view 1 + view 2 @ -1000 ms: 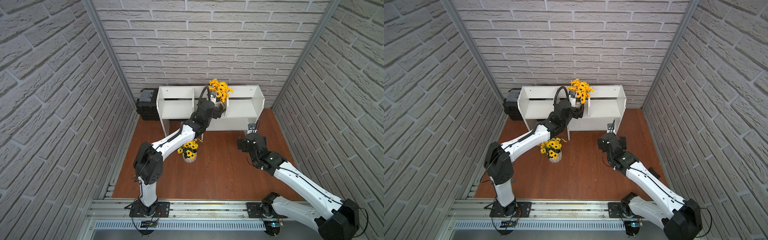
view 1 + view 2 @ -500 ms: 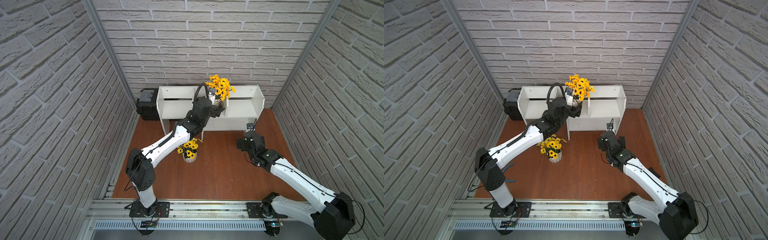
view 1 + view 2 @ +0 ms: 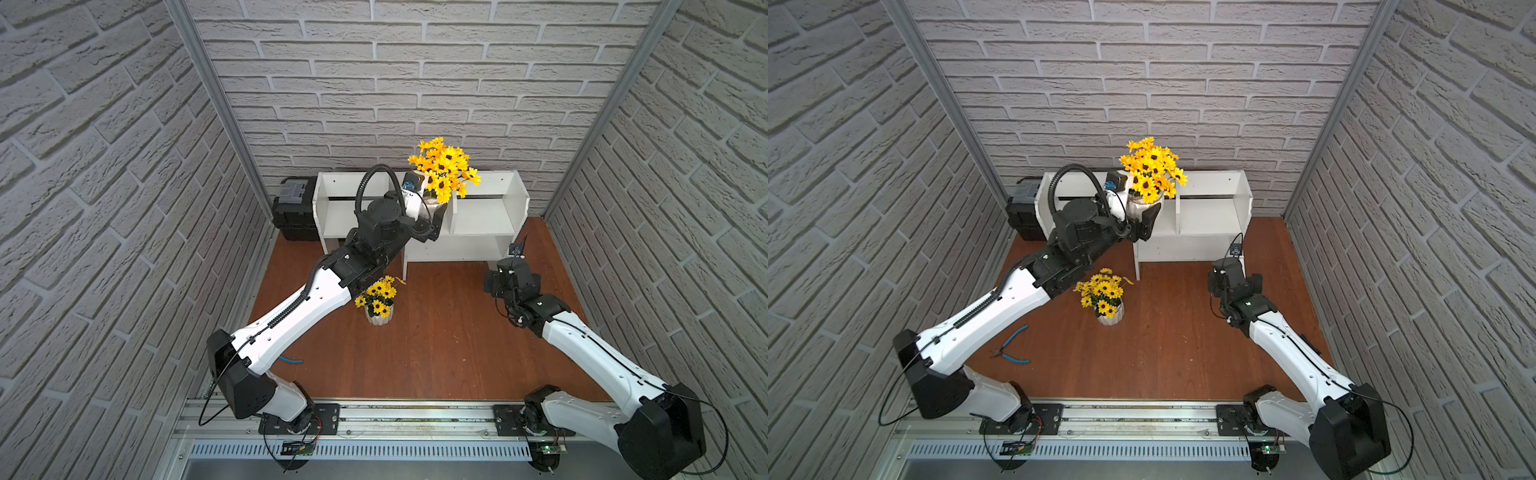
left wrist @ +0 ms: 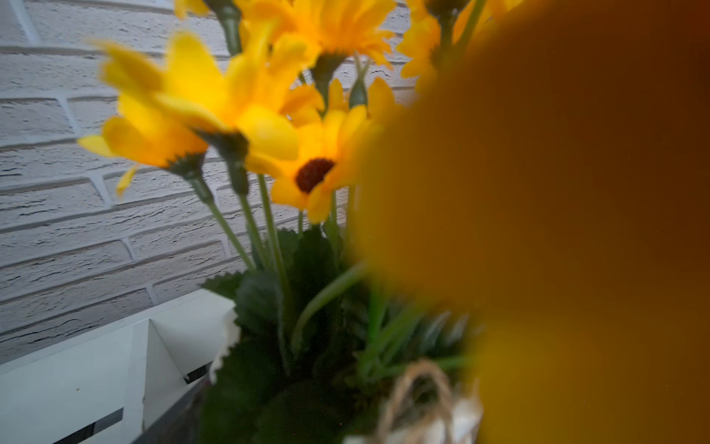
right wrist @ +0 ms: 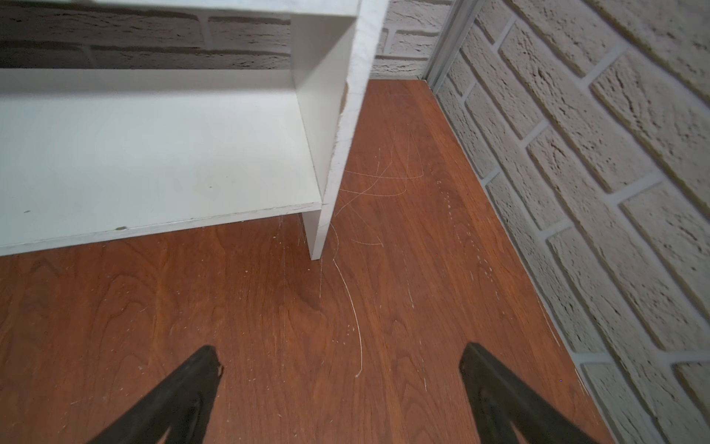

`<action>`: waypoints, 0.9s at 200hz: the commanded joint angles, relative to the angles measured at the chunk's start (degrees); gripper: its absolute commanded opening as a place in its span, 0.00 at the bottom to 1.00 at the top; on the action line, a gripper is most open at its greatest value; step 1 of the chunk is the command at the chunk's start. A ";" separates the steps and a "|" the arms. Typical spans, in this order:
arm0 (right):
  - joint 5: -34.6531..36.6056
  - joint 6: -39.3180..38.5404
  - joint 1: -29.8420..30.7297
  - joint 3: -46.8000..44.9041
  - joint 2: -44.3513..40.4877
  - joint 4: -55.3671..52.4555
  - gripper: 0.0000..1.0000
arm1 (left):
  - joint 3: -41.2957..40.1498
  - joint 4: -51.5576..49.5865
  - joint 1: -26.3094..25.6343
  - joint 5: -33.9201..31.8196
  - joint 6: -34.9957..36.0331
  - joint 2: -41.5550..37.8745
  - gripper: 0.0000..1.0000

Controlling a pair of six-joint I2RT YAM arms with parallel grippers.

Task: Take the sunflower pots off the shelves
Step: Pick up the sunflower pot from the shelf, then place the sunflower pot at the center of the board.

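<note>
left arm and right arm — white shells, black joints; ribbed black hose on the left.

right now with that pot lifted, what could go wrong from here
1. The lifted pot in the left tool hangs over the shelf; dropping too early might clip a divider.
2. The other pot stands on the table close beside the left arm; swinging back could topple it.
3. Petals block much of the left wrist view, so set-down may be blind.
</note>
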 commanded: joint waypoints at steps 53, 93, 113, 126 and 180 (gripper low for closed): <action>-16.14 -2.13 -5.04 -2.41 -11.60 0.08 0.99 | -11.03 6.63 -1.89 7.24 -3.98 -6.41 0.19; -26.34 -3.03 -6.04 2.34 -15.06 -9.21 0.99 | -15.32 9.61 -2.04 12.45 -5.42 -6.98 0.19; -23.03 -1.55 -6.64 2.89 -17.09 -12.45 0.99 | -17.96 12.60 -2.13 16.10 -7.10 -6.96 0.19; -19.23 -0.32 -6.99 2.66 -18.71 -13.14 0.99 | -19.92 15.14 -2.65 16.90 -7.74 -6.88 0.19; -8.02 1.75 -8.64 2.69 -19.93 -14.17 0.99 | -27.55 25.71 -7.31 15.22 -6.16 -5.73 0.20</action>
